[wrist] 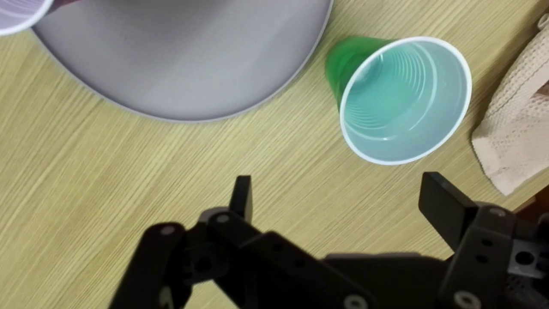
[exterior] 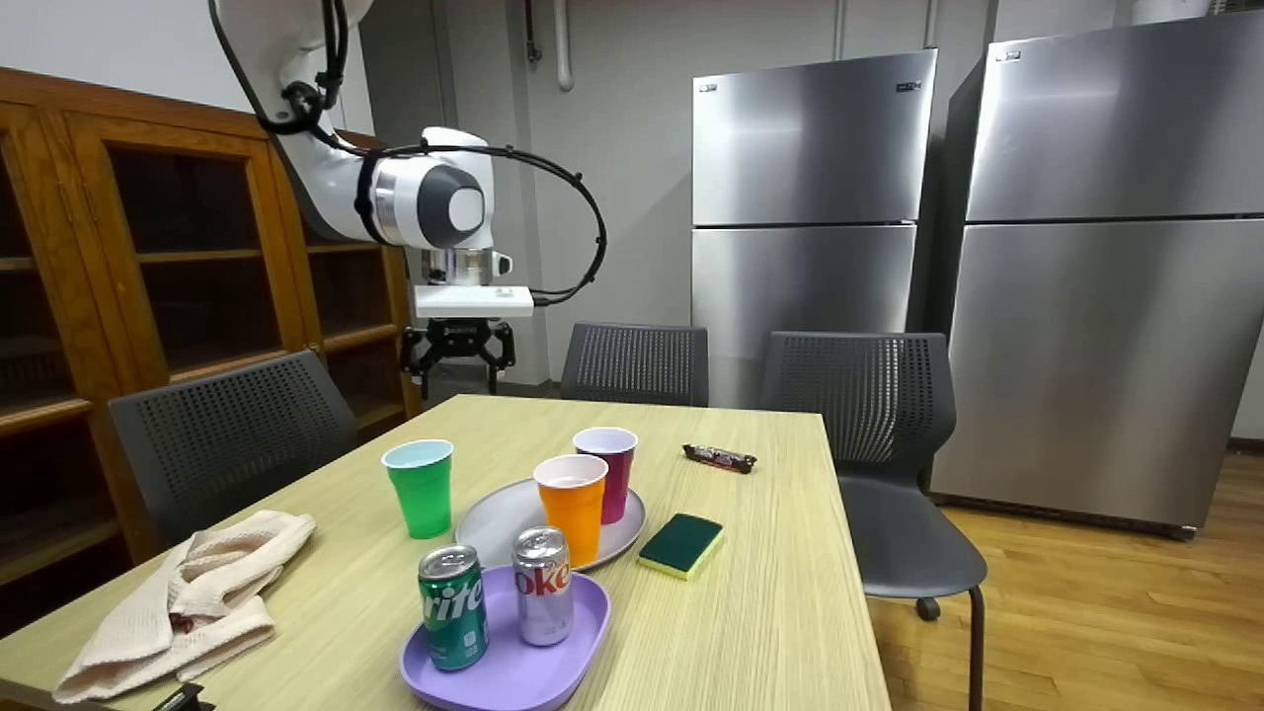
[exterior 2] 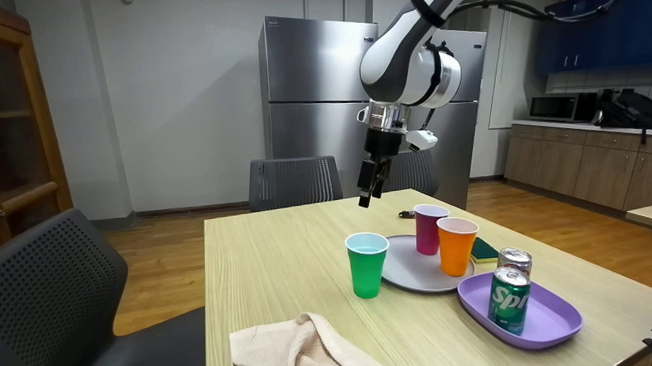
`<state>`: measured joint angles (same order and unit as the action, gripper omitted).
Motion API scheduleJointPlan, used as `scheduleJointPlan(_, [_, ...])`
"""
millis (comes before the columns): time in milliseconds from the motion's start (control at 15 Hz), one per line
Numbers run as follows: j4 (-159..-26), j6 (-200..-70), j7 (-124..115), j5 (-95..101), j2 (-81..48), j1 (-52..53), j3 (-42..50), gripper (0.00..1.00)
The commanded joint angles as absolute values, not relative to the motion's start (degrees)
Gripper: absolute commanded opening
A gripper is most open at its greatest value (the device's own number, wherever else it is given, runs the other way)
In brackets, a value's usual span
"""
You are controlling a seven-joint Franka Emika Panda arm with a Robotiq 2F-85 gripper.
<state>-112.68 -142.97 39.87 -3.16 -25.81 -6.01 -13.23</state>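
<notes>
Your tool (wrist: 337, 182) is spread wide, empty; the green cup (wrist: 401, 101), upper right in the wrist view, looks light and crushable (best held gently, high on its side).

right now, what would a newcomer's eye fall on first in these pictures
Probably the orange cup and the dark red cup, standing on the gray plate, with the green cup beside it on the table. Next, the purple tray, which holds a green can and a silver can. Above the table, the gripper hangs open with nothing in it.
</notes>
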Motion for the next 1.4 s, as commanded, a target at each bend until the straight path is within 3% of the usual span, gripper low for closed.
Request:
scheduleJointPlan(0, [-113.66,-141.41,39.78,-0.65,-24.88,-4.02,-11.21,1.00])
scheduleJointPlan(1333, [-112.42,-147.00,28.68,7.87,-31.45,1.75,-7.70,1.00])
